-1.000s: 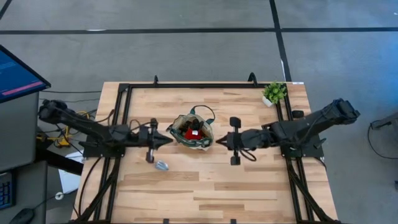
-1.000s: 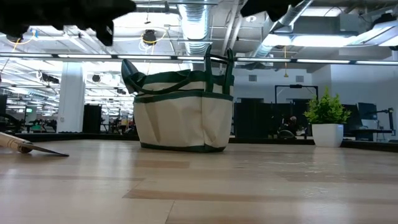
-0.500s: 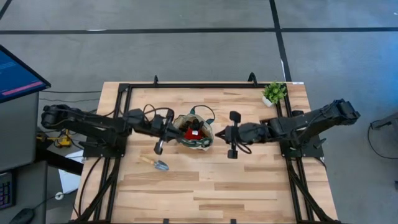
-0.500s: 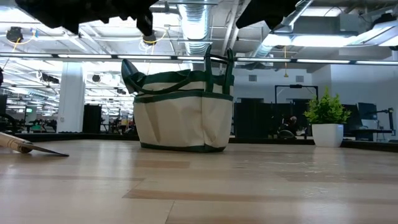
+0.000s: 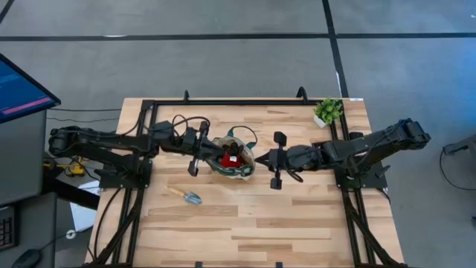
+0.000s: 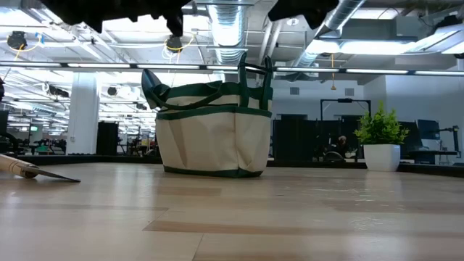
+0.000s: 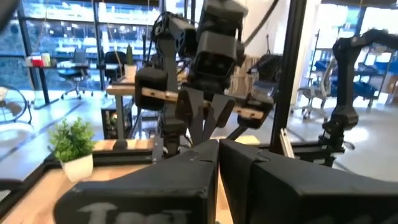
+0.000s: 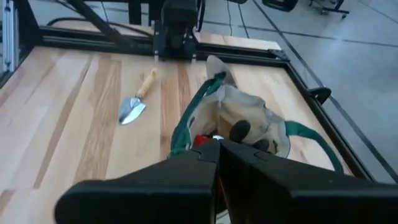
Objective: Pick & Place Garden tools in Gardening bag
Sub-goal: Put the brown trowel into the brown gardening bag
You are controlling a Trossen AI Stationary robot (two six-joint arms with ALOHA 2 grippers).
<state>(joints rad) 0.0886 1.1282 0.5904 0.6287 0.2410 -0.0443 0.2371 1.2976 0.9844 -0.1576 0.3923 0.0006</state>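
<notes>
Wooden planks make up the bench (image 5: 245, 223), framed by black rails and seen from above, with grey floor all around. Farthest left, a screen (image 5: 22, 93) glows blue beside the bench. Next, the left arm reaches across toward the middle, its left pincer (image 5: 210, 147) clenched and empty, poised at the left rim of the gardening bag (image 5: 232, 158), probably because it is busy with the bag rather than with the tool on the bench. Below that arm, a silver trowel (image 5: 186, 195) with a wooden handle lies flat on the planks, well apart from the bag and not yet packed; it looks like the one garden tool left outside. At the centre stands the cream bag with dark green trim, upright and open at the top, so tools can be dropped in; a red-and-black piece (image 5: 230, 158) and dark shapes already show inside. Just right of the bag, the right pincer (image 5: 256, 159) is also clenched and carries nothing, hovering at the bag's right rim. Farthest right, near the back corner, sits a small potted plant (image 5: 327, 112).
</notes>
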